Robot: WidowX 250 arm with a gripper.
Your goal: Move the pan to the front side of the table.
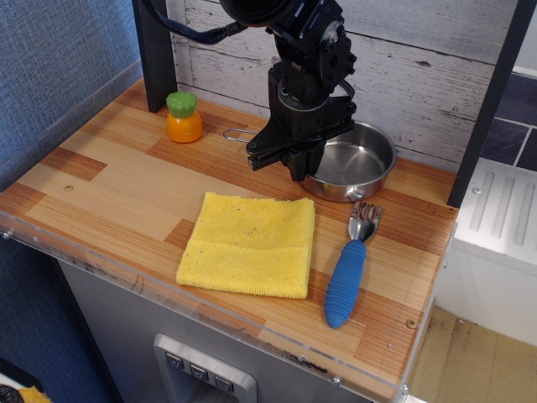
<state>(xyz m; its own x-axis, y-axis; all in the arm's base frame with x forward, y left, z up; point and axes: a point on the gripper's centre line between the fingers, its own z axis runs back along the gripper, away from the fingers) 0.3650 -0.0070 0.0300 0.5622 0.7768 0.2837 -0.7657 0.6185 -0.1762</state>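
The shiny steel pan (359,161) sits at the back right of the wooden table (117,180), close to the white plank wall. Its thin wire handle (236,133) sticks out to the left behind the arm. My black gripper (298,171) points down at the pan's left rim. Its fingers are closed together on that rim, and the pan's left edge is hidden behind them. The pan rests on or just above the table; I cannot tell which.
A yellow cloth (249,243) lies in front of the pan, mid-table. A blue-handled fork (347,274) lies to the cloth's right. An orange toy with a green top (183,117) stands at the back left by a black post (154,50). The clear acrylic edge (210,323) runs along the front.
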